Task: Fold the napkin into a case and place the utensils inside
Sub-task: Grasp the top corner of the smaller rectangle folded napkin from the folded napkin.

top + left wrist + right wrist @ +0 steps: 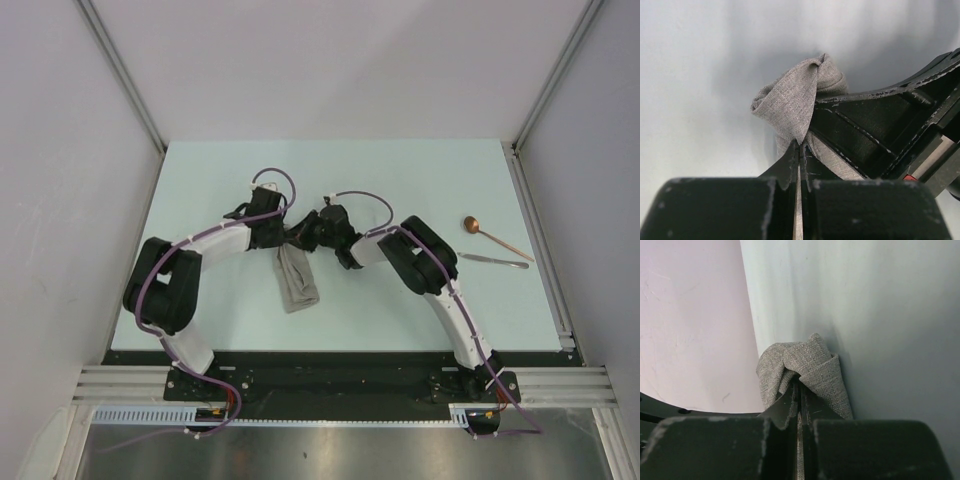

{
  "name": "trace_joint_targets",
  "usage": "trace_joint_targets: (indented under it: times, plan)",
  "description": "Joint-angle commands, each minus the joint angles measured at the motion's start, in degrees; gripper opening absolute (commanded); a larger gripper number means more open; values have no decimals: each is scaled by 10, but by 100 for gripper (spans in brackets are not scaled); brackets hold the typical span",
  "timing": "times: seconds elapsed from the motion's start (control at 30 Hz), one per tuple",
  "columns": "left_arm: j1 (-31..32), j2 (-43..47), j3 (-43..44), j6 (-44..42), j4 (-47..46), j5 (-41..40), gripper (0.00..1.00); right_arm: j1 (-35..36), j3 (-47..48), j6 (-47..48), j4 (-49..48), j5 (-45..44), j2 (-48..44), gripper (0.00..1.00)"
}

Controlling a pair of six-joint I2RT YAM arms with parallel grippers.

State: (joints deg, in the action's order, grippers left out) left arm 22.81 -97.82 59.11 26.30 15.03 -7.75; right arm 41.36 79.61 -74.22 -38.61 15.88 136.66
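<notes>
The grey-beige napkin (295, 277) lies folded in a narrow strip on the table, its far end bunched between my two grippers. My left gripper (284, 232) is shut on its upper edge; the cloth (792, 102) bulges past the closed fingertips (791, 162). My right gripper (312, 234) is shut on the same bunched end, cloth (807, 367) folded over its fingertips (790, 402). The two grippers sit close together. The copper spoon (492, 236) and the thin silvery utensil (494, 261) lie on the table at the right, apart from both grippers.
The pale table (400, 170) is bounded by grey walls at left, right and back, with a metal rail (540, 240) along its right edge. The right gripper's black body (890, 125) fills the right of the left wrist view.
</notes>
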Motion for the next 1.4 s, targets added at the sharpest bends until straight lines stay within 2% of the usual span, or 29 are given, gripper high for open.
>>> trace_joint_targets:
  times: [0.0,0.2,0.33,0.53,0.63,0.67,0.77,0.9,1.03,1.17,1.33,1.37]
  plan:
    - [0,2,46,-27,40,4,0,20,22,70,30,-29,6,0]
    - [-2,-11,81,-38,67,-20,0,60,22,158,86,-74,-6,0]
    - [-2,-23,75,-21,69,2,0,64,67,200,116,-87,-1,0]
    - [-6,-26,43,4,74,12,1,37,91,157,69,-49,22,0]
    - [-16,-16,37,8,76,15,14,30,92,148,53,-17,31,0]
    - [-21,-7,36,9,74,20,22,30,92,149,53,-14,33,0]
    - [-43,10,42,14,84,37,37,28,78,148,34,6,34,0]
    - [-66,51,50,9,91,35,42,27,74,156,39,19,35,2]
    - [-94,25,92,-16,107,61,41,24,73,163,51,31,34,6]
    - [-94,-22,123,-28,121,73,40,29,72,179,66,29,27,15]
    - [-94,-69,147,-36,136,88,30,32,70,190,73,50,18,20]
    - [-94,-69,146,-35,135,92,30,31,70,192,73,55,16,25]
